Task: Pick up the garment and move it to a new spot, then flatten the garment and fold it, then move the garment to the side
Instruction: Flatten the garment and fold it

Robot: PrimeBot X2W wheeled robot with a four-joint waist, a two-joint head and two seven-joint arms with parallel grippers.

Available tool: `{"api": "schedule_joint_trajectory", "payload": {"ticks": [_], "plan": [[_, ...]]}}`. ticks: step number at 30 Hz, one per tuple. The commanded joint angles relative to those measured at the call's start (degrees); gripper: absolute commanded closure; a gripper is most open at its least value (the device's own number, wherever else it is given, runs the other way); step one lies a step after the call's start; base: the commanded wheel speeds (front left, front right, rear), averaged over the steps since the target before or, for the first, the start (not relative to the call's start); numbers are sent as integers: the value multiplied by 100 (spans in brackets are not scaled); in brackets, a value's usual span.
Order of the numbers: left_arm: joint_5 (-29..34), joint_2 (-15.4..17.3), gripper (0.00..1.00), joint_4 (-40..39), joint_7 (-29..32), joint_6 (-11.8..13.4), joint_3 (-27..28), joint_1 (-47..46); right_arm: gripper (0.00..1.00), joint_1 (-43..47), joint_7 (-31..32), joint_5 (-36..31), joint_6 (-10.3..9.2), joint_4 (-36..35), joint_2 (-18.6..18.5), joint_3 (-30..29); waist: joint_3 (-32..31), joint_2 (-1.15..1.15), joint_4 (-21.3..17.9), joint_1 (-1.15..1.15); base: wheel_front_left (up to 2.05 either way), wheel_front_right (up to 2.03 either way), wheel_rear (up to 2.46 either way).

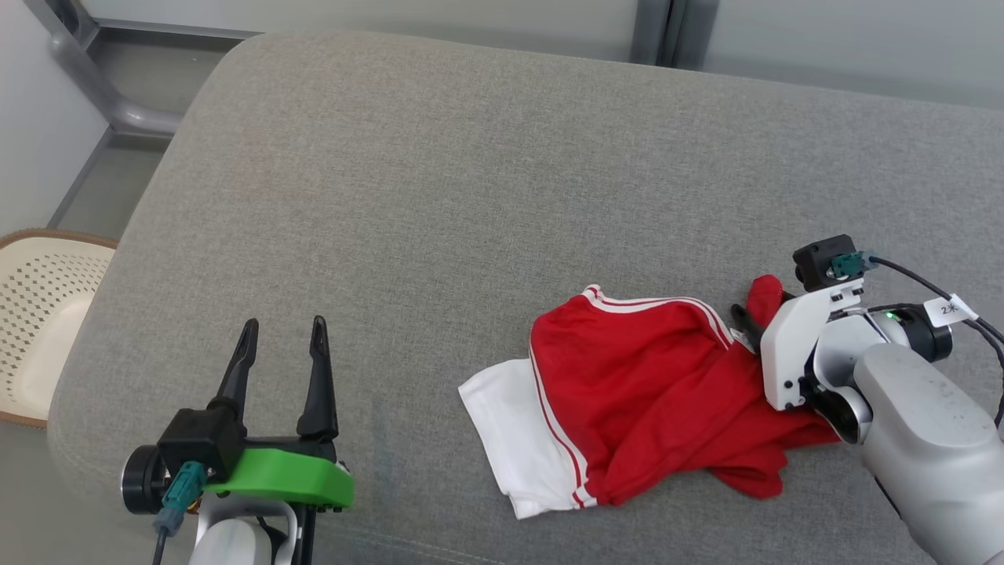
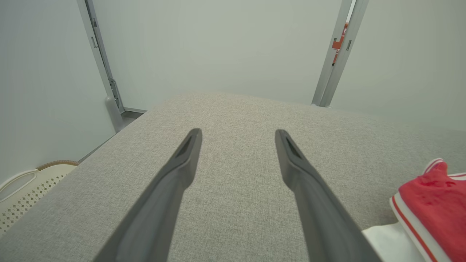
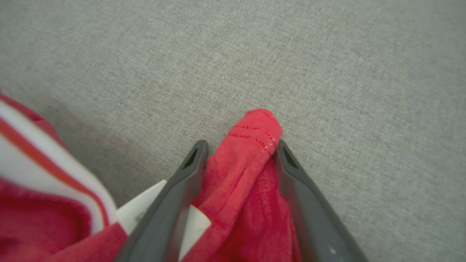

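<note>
From the head camera, the red-and-white garment point(image 1: 627, 377) lies crumpled on the right half of a grey upholstered cushion point(image 1: 439, 196), with its white lining spilling out at the left end and white stripes running along the red edge. The right gripper point(image 1: 757, 306) reaches in from the right. Its pale housing lies over the garment's right end and hides part of it, and a red fold point(image 1: 765, 292) sticks up beside one dark finger. The left gripper point(image 1: 285, 323) sits at the lower left on a green bracket point(image 1: 282, 475), well apart from the cloth, fingers spread and holding nothing. A cream perforated basket point(image 1: 47, 298) with a brown rim stands off the cushion's left edge, and a grey metal frame point(image 1: 110, 102) runs behind it. In the left wrist view, the left gripper point(image 2: 237, 134) has its jaws wide over bare cushion point(image 2: 236, 109). The garment point(image 2: 433, 200) is at the lower right, the basket point(image 2: 22, 189) at the lower left, and two grey posts point(image 2: 102, 62) stand against the pale wall beyond. In the right wrist view, the right gripper point(image 3: 241, 143) is released, not clenched. Its fingers point(image 3: 174, 189) stand wide on either side of the red fold point(image 3: 251, 127), which fills the gap and touches both. The rest of the garment point(image 3: 36, 211) is bunched at the lower left on the cushion point(image 3: 327, 72).
</note>
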Motion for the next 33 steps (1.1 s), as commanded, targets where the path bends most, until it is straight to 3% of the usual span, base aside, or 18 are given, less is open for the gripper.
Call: {"api": "schedule_joint_trajectory", "payload": {"ticks": [1,5,17,22,33], "plan": [[-10,12,0,-19,-18,30,-10,-59,100,-70,51,40,-9,58,-36,36,16,0,-8,0,0,0,0],[-29,12,0,-22,-18,50,-27,-98,100,-310,-345,14,-9,-38,-82,-18,36,0,-41,0,0,0,0],[28,12,0,-26,-19,75,91,40,100,-626,-2300,-375,-9,-103,84,-576,-122,0,-352,0,0,0,0],[53,12,0,-20,-18,60,178,160,100,-1,-2569,-369,-9,-690,60,-895,-240,0,-621,0,0,0,0],[143,13,0,-26,-19,-6,324,265,100,2627,-2626,-263,-8,-2774,368,-2143,-299,0,-1271,0,0,0,0]]}}
